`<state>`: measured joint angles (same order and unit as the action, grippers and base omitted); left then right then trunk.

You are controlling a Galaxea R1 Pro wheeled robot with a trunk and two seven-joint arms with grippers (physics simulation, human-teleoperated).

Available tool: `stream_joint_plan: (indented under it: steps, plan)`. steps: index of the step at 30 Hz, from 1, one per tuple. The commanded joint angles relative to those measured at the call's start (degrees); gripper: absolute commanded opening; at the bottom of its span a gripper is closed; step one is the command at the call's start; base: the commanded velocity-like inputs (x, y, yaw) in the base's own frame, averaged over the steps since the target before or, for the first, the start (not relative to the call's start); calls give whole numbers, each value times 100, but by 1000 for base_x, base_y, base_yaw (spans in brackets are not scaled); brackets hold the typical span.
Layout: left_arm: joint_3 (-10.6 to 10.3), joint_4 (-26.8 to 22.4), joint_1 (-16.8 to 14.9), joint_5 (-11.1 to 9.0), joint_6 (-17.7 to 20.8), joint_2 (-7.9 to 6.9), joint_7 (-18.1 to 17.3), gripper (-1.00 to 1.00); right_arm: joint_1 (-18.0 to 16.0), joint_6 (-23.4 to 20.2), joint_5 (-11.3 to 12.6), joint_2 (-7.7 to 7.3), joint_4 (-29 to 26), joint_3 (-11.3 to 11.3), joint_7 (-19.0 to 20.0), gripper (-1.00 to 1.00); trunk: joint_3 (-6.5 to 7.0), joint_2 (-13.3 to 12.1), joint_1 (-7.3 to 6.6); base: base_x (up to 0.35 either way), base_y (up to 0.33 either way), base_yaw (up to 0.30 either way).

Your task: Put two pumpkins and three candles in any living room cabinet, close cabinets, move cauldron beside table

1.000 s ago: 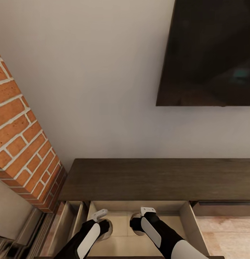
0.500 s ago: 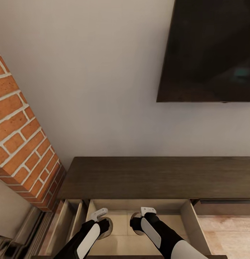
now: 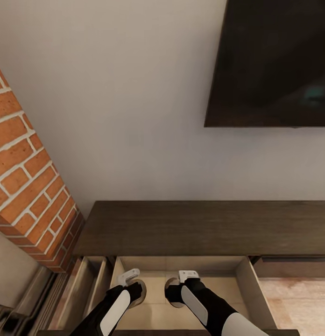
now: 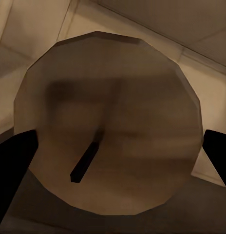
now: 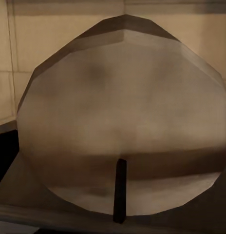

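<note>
Both arms are edging deeper over the open cabinet drawer, each gripper, left and right, clamping a candle (second candle), so releasing them inside is coming next.

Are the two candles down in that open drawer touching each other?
Apart. In the head view, the left candle and the right candle sit in the open cabinet drawer with a strip of pale drawer floor between them.
</note>
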<state>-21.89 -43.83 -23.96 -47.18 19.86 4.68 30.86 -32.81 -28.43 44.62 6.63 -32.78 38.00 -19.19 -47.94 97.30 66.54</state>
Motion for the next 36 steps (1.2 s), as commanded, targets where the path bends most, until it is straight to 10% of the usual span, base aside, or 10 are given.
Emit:
stream_joint_plan:
  steps: [1,36]
  plan:
    - [-15,-10,-4,-37,7,-3,43,-100,-8,-4,63,-4,-8,36,-56,-100,-23,44,22,0,0,0]
    - [-6,-2,-4,-54,1,15,43,-100,-7,42,55,-4,-1,58,-49,-100,-651,1448,791,0,0,0]
